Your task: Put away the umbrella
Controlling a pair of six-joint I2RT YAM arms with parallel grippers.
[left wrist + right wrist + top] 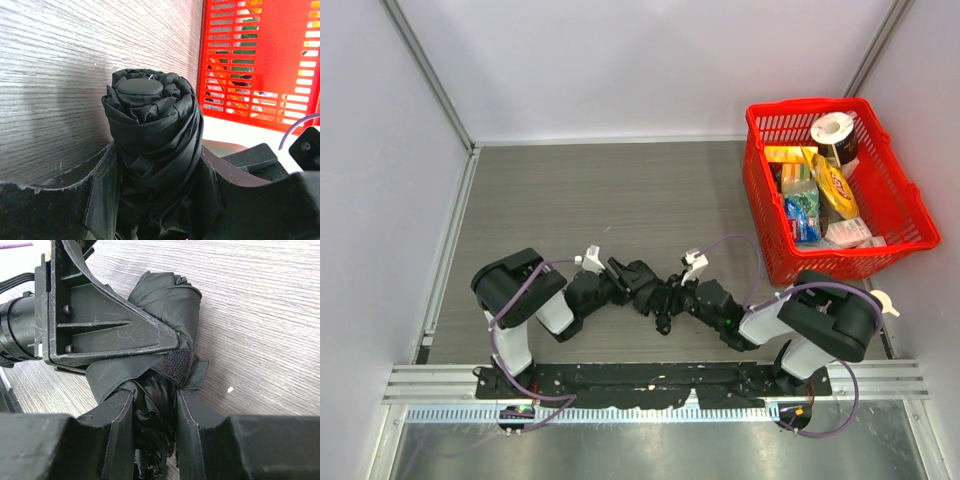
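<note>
The black folded umbrella (pixel 655 290) lies low over the table between my two arms. My left gripper (pixel 623 280) is shut on its rolled canopy; in the left wrist view the canopy (pixel 152 125) rises between my fingers with its round cap toward the camera. My right gripper (pixel 672 296) is shut on the other end of the umbrella (pixel 155 410), where the fabric and a Velcro strap tab (pixel 177 367) bunch between its fingers. The left gripper's finger (pixel 100 325) crosses the right wrist view just above.
A red plastic basket (pixel 770 250) holding groceries and a roll of tape stands at the right, close to my right arm. It shows as a red slatted wall (pixel 260 55) in the left wrist view. Grey walls enclose the table.
</note>
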